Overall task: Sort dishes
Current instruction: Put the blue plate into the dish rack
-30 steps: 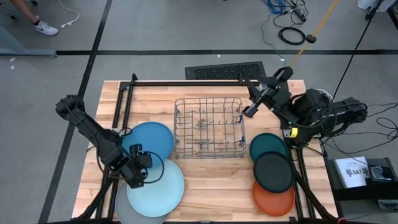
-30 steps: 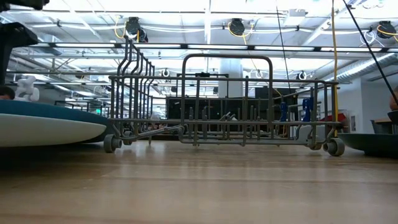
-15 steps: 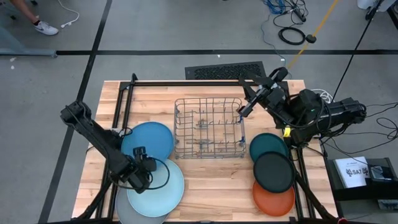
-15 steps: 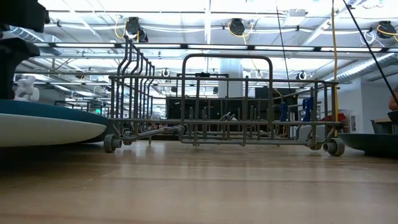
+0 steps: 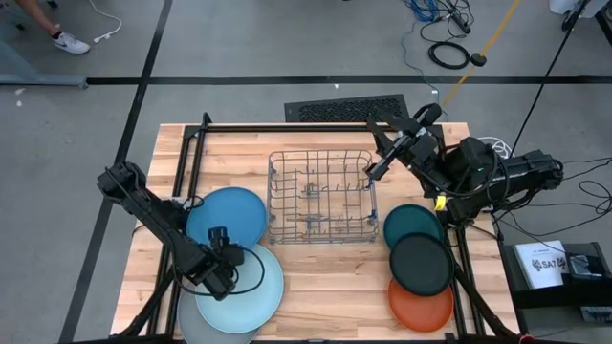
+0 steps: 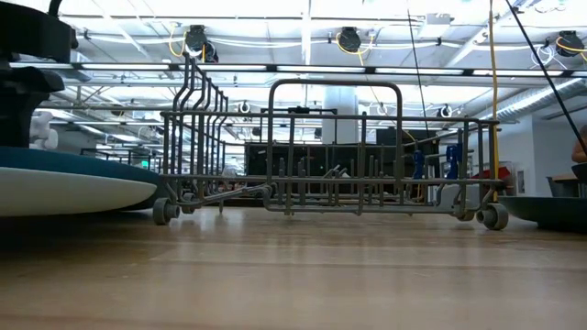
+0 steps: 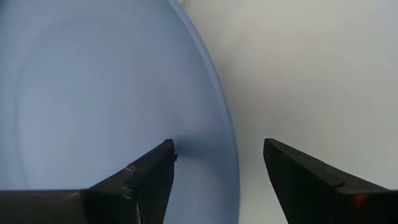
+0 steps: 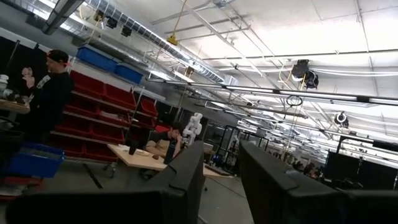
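Note:
My left gripper (image 7: pixel 217 146) stands open, pointing down over the near rim of the medium blue plate. One finger is over that plate and the other over the pale blue plate. Whether the fingers touch either plate, I cannot tell. The medium blue plate (image 5: pixel 229 215) lies just beyond the pale blue one. At the right, the black plate (image 5: pixel 421 265) overlaps the dark teal plate (image 5: pixel 409 223) and the orange plate (image 5: pixel 421 306). My right gripper (image 5: pixel 378 170) is raised by the wire rack's (image 5: pixel 320 196) far right corner, tilted upward and open, with nothing between its fingers (image 8: pixel 186 174).
The wire rack stands mid-table on small wheels (image 6: pixel 163 213). Bare wooden tabletop (image 5: pixel 325 287) lies between the two groups of plates, in front of the rack. Black frame bars (image 5: pixel 191 153) run along the table's left and far sides.
My left gripper has come down toward the medium blue plate's near rim, shifting a little toward the near edge and tipping steeper. In the low view its dark body has sunk into the left of the picture. The plates lie as before.

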